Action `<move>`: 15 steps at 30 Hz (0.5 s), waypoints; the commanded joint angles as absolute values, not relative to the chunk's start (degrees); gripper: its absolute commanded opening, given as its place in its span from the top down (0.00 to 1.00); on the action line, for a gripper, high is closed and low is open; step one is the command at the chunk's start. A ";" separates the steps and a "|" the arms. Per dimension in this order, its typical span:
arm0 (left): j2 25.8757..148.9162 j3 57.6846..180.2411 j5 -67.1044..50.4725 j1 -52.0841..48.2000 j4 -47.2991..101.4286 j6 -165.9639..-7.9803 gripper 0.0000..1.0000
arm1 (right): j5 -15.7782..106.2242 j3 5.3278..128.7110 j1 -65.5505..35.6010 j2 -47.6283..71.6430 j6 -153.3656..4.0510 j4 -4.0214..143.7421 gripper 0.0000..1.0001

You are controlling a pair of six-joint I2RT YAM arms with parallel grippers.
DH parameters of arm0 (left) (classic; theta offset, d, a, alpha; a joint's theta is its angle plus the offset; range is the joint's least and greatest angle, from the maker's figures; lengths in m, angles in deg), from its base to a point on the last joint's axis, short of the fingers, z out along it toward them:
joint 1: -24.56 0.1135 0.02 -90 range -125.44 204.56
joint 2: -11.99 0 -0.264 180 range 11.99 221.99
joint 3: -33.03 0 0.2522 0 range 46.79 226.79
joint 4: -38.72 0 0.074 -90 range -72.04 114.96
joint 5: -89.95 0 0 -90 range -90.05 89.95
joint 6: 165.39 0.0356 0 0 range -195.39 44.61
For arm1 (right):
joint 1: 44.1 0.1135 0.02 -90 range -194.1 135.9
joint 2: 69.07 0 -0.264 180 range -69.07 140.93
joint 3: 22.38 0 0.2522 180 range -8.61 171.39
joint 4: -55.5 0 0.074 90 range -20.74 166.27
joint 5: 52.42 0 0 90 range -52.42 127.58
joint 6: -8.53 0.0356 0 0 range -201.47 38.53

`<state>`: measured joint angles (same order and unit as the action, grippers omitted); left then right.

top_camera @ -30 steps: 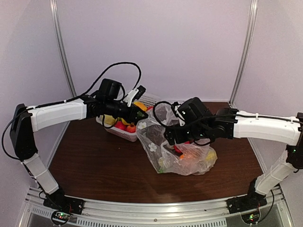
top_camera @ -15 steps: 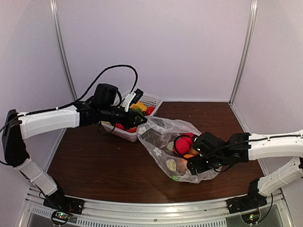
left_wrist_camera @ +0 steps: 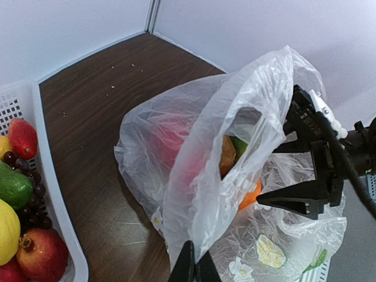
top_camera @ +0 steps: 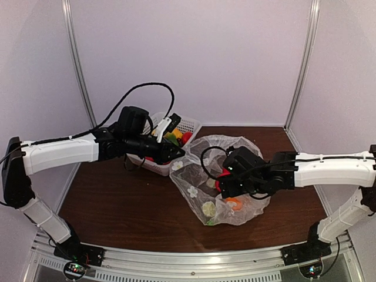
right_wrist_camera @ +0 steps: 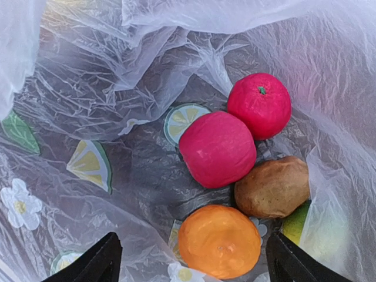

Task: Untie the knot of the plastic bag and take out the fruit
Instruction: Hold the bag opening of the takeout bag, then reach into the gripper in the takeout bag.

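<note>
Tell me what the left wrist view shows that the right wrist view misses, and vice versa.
Left wrist only: the white basket of fruit, the left gripper pinching the plastic bag, the right gripper, jaws open, at the bag's mouth. Right wrist only: two distinct red fruits. Both: the bag, the orange fruit, the brown oval fruit.

The right jaws have moved lower over the plastic bag's mouth.
</note>
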<state>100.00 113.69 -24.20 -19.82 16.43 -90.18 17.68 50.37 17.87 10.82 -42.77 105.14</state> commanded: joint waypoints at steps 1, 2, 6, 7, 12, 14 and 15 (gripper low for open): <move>98.50 113.06 -23.02 -19.94 18.86 -88.99 1.00 | 12.74 51.85 17.00 14.72 -46.13 101.40 0.15; 98.51 113.02 -22.95 -19.99 18.84 -88.97 1.00 | 12.91 51.86 16.53 15.29 -46.59 99.96 0.15; 98.48 113.06 -22.46 -19.94 18.57 -88.79 1.00 | 13.50 51.34 14.43 17.91 -48.32 94.87 0.15; 98.52 113.06 -22.46 -19.97 18.48 -88.79 1.00 | 13.58 51.25 13.91 18.76 -48.82 93.90 0.14; 98.66 113.15 -22.34 -19.94 18.38 -88.79 1.00 | 14.05 51.92 11.50 22.94 -51.43 90.30 0.11; 98.78 113.15 -22.30 -19.98 18.31 -88.79 1.00 | 14.70 52.64 10.53 24.62 -51.96 89.36 0.11; 98.81 113.15 -22.34 -19.98 18.36 -88.76 1.00 | 14.99 52.84 10.23 25.43 -52.21 88.78 0.11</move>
<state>99.73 113.64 -22.86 -19.87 16.40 -89.83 15.23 51.15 11.75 22.82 -50.05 92.53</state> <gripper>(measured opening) 0.004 0.888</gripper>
